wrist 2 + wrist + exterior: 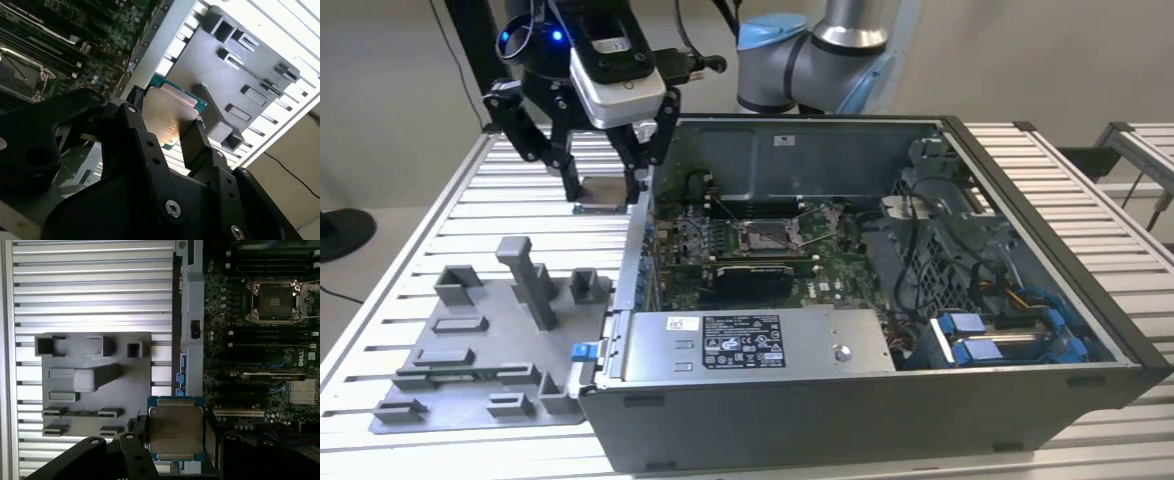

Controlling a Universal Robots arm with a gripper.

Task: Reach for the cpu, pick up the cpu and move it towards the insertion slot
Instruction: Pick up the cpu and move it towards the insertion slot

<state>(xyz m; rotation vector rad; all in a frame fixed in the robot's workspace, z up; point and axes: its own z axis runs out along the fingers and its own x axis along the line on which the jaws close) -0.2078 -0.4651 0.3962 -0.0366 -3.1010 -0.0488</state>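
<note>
The cpu (175,432) hangs clamped between the narrowed jaws of the gripper (604,188), just outside the computer case (854,420) and clear of the grey tray (467,395). Pickup looks done. The insertion slot (767,236), inside the case on the green motherboard (834,270), is not yet reached.

My gripper (603,188): black fingers, pale grey body above. cpu (175,432): pale silver top, green rim. Insertion slot (274,301): silvery frame, dark centre. Motherboard (216,305): dark green, black slots. Tray (130,390): plain grey. Desk (90,290): silver, ribbed stripes. Case (854,420): dark grey; blue clips (967,325) inside.
</note>
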